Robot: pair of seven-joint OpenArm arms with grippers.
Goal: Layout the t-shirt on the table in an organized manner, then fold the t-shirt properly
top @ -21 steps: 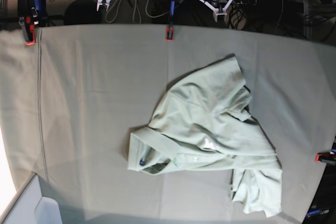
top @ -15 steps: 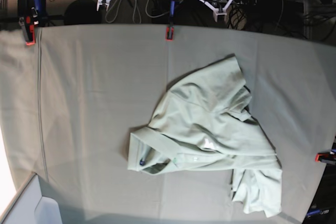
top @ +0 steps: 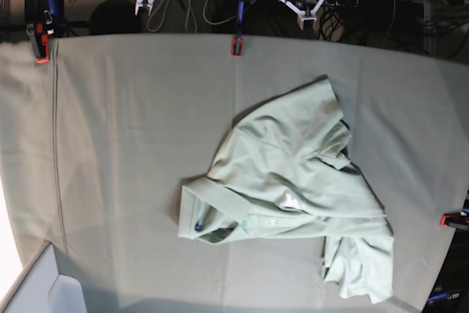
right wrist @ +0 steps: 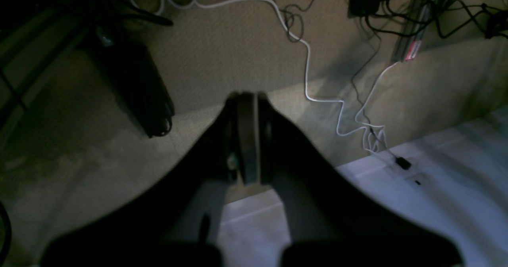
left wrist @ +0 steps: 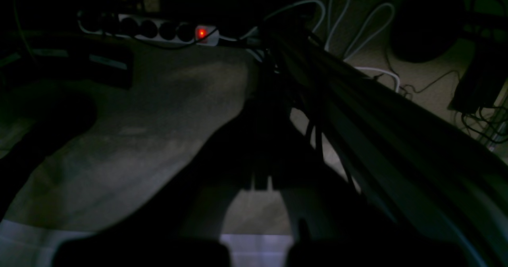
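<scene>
The pale mint-green t-shirt (top: 293,181) lies crumpled on the table (top: 132,122), right of centre in the base view. Its collar (top: 209,210) with a small blue tag points left, and a bunched part reaches the near right edge. Both arms are drawn back beyond the table's far edge, well clear of the shirt. My right gripper (top: 141,1) (right wrist: 247,140) is shut on nothing, fingers pressed together over the floor. My left gripper (top: 306,11) (left wrist: 260,179) is also shut and empty in its very dark view. Neither wrist view shows the shirt.
Red-orange clamps (top: 42,49) (top: 236,47) (top: 454,219) pin the grey-green table cloth at its edges. Cables and a power strip (left wrist: 158,31) lie on the floor behind the table. A white cable (right wrist: 305,68) snakes across the carpet. A pale box corner (top: 44,291) sits near left.
</scene>
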